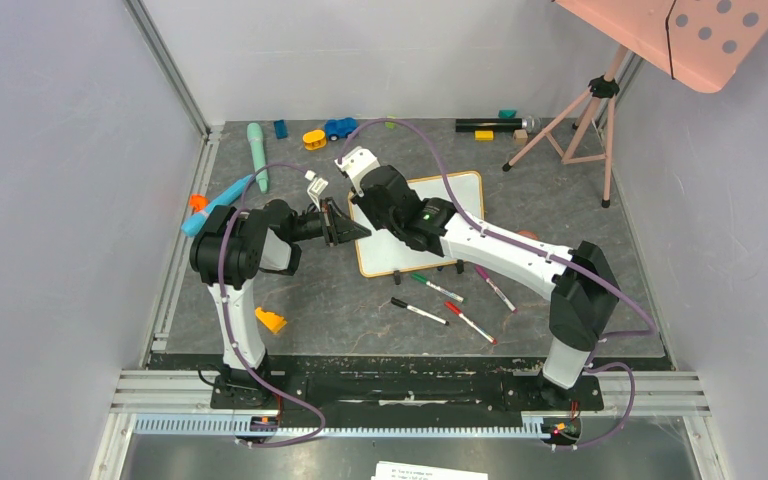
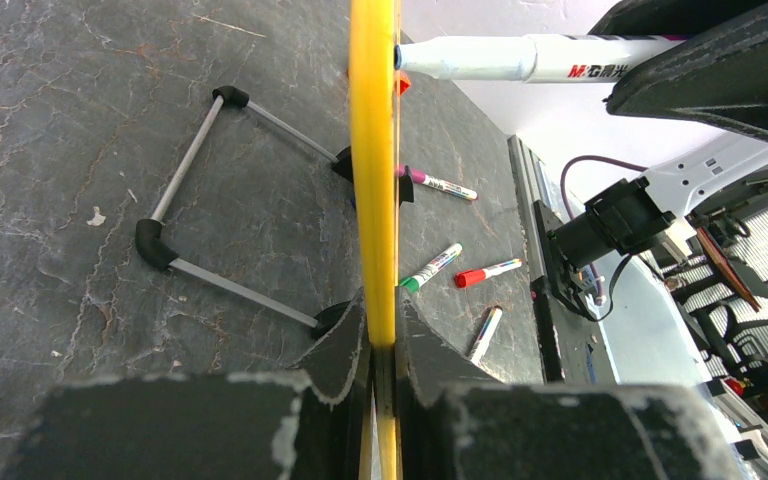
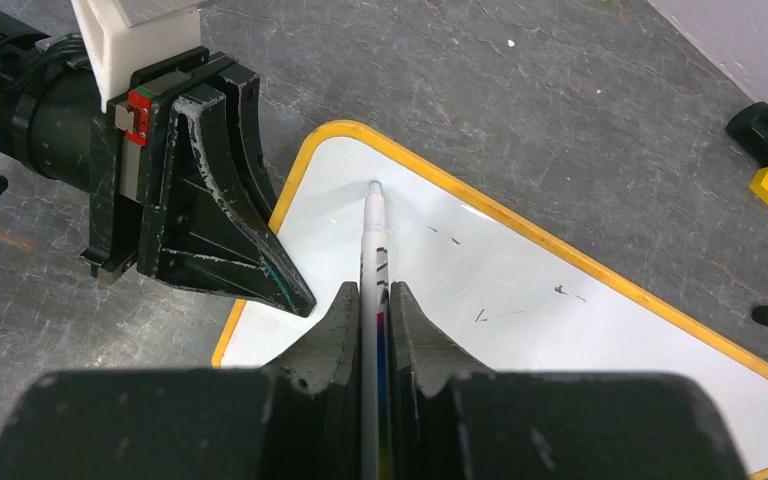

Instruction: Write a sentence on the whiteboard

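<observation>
The whiteboard (image 1: 460, 195), white with a yellow-orange frame, stands tilted on the dark mat. My left gripper (image 2: 380, 335) is shut on the board's frame edge (image 2: 373, 150), at its left side in the top view (image 1: 360, 232). My right gripper (image 3: 373, 295) is shut on a white marker (image 3: 372, 235). The marker's tip rests on the board's surface (image 3: 520, 300) near its upper left corner, a short way from the left fingers (image 3: 260, 270). The sentence is out of view; the visible board bears only a few faint dark flecks.
Green (image 1: 436, 288), black (image 1: 418, 311), red (image 1: 470, 322) and purple (image 1: 495, 288) markers lie in front of the board. Toys line the back edge, among them a blue car (image 1: 340, 127). A tripod (image 1: 580, 110) with a pink dotted panel (image 1: 690, 30) stands back right.
</observation>
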You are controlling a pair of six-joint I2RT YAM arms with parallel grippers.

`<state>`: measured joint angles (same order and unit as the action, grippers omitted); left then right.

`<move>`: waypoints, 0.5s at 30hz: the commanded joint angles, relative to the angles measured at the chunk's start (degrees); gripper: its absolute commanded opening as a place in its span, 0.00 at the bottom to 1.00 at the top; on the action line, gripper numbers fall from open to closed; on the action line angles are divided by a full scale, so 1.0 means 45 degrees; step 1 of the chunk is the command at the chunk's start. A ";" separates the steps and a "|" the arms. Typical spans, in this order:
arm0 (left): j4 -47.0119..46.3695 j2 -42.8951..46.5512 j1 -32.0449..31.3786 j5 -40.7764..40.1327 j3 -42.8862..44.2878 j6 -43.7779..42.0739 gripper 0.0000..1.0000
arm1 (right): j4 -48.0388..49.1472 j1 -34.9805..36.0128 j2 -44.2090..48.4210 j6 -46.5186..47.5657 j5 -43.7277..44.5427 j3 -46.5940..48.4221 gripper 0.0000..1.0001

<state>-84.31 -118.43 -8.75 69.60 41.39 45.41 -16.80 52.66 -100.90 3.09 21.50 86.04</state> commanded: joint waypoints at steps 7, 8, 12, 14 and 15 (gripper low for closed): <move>-0.1088 0.0460 -0.0086 0.0216 -0.0087 -0.0828 0.05 | 0.0045 -0.0004 -0.0117 -0.0003 0.0044 0.0143 0.00; -0.1088 0.0460 -0.0086 0.0216 -0.0089 -0.0827 0.05 | 0.0042 -0.0002 -0.0098 -0.0023 0.0019 0.0092 0.00; -0.1088 0.0465 -0.0089 0.0229 -0.0095 -0.0813 0.05 | 0.0000 -0.0004 0.0008 -0.0072 -0.0069 -0.0105 0.00; -0.1088 0.0461 -0.0086 0.0216 -0.0088 -0.0830 0.05 | -0.0009 0.0006 0.0063 -0.0109 -0.0145 -0.0226 0.00; -0.1088 0.0469 -0.0086 0.0216 -0.0079 -0.0819 0.05 | -0.0004 0.0001 0.0086 -0.0116 -0.0205 -0.0298 0.00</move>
<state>-84.31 -118.43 -8.75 69.58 41.28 45.41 -16.84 52.66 -100.90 3.03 21.17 85.97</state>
